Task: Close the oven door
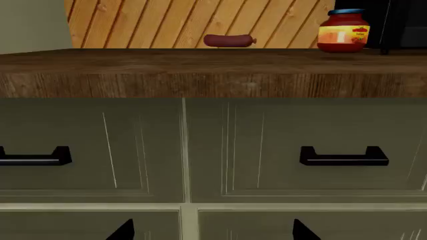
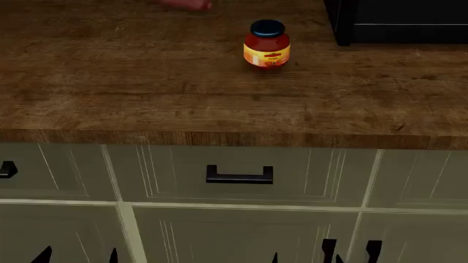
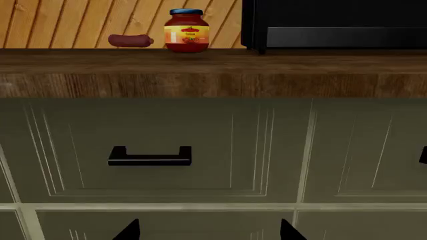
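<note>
The oven door is out of view in all three views. My left gripper (image 1: 213,231) is open, its two dark fingertips (image 1: 123,231) spread wide in front of grey-green cabinet drawer fronts (image 1: 93,150), holding nothing. My right gripper (image 3: 210,231) is open too, facing a drawer with a black bar handle (image 3: 149,159). In the head view only the tips of the left gripper (image 2: 78,256) and the right gripper (image 2: 306,258) show at the bottom edge, below the counter's front.
A wooden countertop (image 2: 146,82) runs above the drawers. On it stand a red sauce jar (image 2: 267,45) with a dark lid, a sausage (image 1: 229,40) near the plank wall, and a black box appliance (image 2: 398,22) at the right.
</note>
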Motion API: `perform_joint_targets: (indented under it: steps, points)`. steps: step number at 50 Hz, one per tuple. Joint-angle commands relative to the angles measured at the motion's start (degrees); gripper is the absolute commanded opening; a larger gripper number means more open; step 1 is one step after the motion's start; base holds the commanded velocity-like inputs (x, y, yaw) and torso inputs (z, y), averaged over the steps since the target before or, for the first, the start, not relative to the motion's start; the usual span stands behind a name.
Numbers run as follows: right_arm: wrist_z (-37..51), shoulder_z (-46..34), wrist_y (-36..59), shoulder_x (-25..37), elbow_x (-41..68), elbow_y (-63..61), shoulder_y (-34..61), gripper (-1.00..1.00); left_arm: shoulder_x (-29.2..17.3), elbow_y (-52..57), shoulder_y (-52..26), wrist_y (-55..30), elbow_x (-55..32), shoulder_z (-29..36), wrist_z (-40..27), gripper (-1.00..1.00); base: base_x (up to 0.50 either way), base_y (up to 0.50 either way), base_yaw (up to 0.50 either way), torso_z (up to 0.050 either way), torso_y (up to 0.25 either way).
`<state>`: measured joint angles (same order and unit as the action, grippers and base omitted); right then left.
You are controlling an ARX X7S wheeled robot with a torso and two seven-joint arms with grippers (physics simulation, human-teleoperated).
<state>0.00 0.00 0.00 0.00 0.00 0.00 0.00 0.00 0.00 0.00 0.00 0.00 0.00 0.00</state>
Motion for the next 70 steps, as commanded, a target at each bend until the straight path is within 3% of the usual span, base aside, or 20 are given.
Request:
perform_joint_targets:
  steps: [1, 3, 7, 26, 27, 29, 34, 39, 41, 44, 45, 47, 50, 53, 54, 56, 59, 63, 69, 70]
  points:
    - [3.62, -3.65, -0.39, 3.02, 3.04, 0.46, 0.27, 1.00, -1.67, 0.08, 0.00, -0.02, -1.67, 1.89, -1.89, 1.00, 0.00, 0.00, 0.00, 0.000, 0.000]
    - [3.07, -4.97, -0.54, 3.76, 2.14, -0.15, 0.56, 1.00, -2.18, 4.14, -1.10, -5.75, 0.82, 4.18, -2.69, 1.00, 0.00, 0.00, 0.00, 0.000, 0.000]
    - [1.72, -6.72, -6.18, 4.68, 1.61, 2.53, -0.68, 1.00, -2.02, -10.64, -2.40, 7.98, 1.08, 5.08, -4.99, 1.00, 0.00, 0.00, 0.00, 0.000, 0.000]
    - [3.84, -8.26, -5.38, 6.00, 1.52, 2.59, -0.39, 1.00, -3.76, -10.55, -2.81, 8.11, 0.26, 7.50, -7.69, 1.00, -0.26, 0.00, 0.00, 0.000, 0.000]
    - [3.99, -8.20, -5.50, 6.06, 1.61, 2.82, -0.32, 1.00, -4.15, -2.34, -2.14, 0.56, -0.06, 7.44, -7.53, 1.00, -0.34, 0.04, 0.00, 0.000, 0.000]
    - [4.30, -8.23, -5.65, 6.13, 1.67, 2.94, -0.36, 1.00, -3.91, -11.54, -3.07, 8.74, -0.04, 7.78, -7.86, 1.00, -0.32, 0.04, 0.00, 0.000, 0.000]
    - [4.71, -8.56, -6.02, 6.35, 1.82, 3.52, -0.31, 1.00, -4.41, -6.67, -2.64, 4.13, -0.29, 8.23, -8.22, 1.00, -0.31, 0.06, 0.00, 0.000, 0.000]
    - [4.94, -8.85, -6.17, 6.59, 2.13, 3.76, -0.23, 1.00, -4.43, -12.92, -3.68, 9.26, -0.38, 8.64, -8.80, 1.00, -0.29, 0.09, 0.00, 0.000, 0.000]
    - [5.07, -8.93, -6.69, 6.70, 2.18, 3.95, -0.23, 1.00, -5.16, -3.97, -2.73, 2.47, 0.23, 8.90, -9.12, 1.00, -0.08, 0.03, 0.00, 0.000, 0.000]
    - [5.13, -9.14, -6.46, 6.86, 2.38, 4.01, -0.21, 1.00, -5.32, -12.95, -3.43, 11.80, 0.10, 9.81, -8.80, 1.00, 0.00, 0.00, 0.00, 0.000, 0.000]
    - [5.15, -9.16, -6.36, 6.92, 2.52, 3.88, -0.25, 1.00, -5.71, -8.35, -3.05, 7.74, 0.06, 9.71, -8.85, 1.00, 0.00, 0.00, 0.00, 0.000, 0.000]
    - [5.31, -9.25, -6.15, 7.01, 2.52, 4.30, -0.06, 1.00, -5.62, -13.14, -3.83, 11.09, 0.23, 10.10, -8.92, 1.00, 0.00, 0.00, 0.00, 0.000, 0.000]
    - [5.48, -9.78, -5.81, 7.12, 2.13, 4.86, 0.22, 1.00, -6.24, -4.66, -3.21, 2.85, -0.43, 10.15, -8.56, 1.00, 0.00, 0.00, 0.00, 0.000, 0.000]
    - [5.75, -9.98, -5.57, 7.22, 2.08, 4.83, 0.32, 1.00, -5.80, -15.40, -4.51, 12.97, 1.22, 10.71, -10.31, 1.00, 0.00, 0.00, 0.00, -0.015, 0.000]
    - [5.87, -10.07, -5.52, 7.24, 1.99, 4.75, 0.32, 1.00, -6.25, -7.45, -3.52, 6.08, 0.41, 10.41, -9.82, 1.00, 0.00, 0.00, 0.00, -0.031, 0.000]
    - [6.09, -10.10, -5.59, 7.36, 2.00, 4.66, 0.26, 1.00, -5.96, -14.66, -4.35, 12.51, 0.60, 10.79, -10.18, 1.00, 0.00, 0.00, 0.00, -0.031, 0.000]
    - [6.29, -10.20, -5.78, 7.50, 2.07, 4.81, 0.23, 1.00, -6.68, -4.11, -3.13, 3.44, 0.33, 10.71, -10.14, 1.00, 0.00, 0.00, 0.00, -0.028, 0.000]
    - [6.53, -10.24, -6.03, 7.68, 2.32, 4.89, 0.12, 1.00, -6.32, -13.06, -4.15, 10.92, 0.42, 11.17, -10.70, 1.00, 0.00, 0.00, 0.00, -0.026, 0.000]
    - [6.78, -10.47, -6.17, 7.88, 2.61, 5.20, 0.13, 1.00, -6.34, -16.02, -4.71, 13.30, 0.07, 11.74, -10.77, 1.00, 0.00, 0.00, 0.00, -0.027, 0.000]
    - [6.87, -10.56, -6.12, 7.91, 2.52, 5.31, 0.22, 1.00, -7.00, -7.43, -3.58, 5.17, -0.30, 11.51, -10.61, 1.00, 0.00, 0.00, 0.00, -0.027, 0.000]
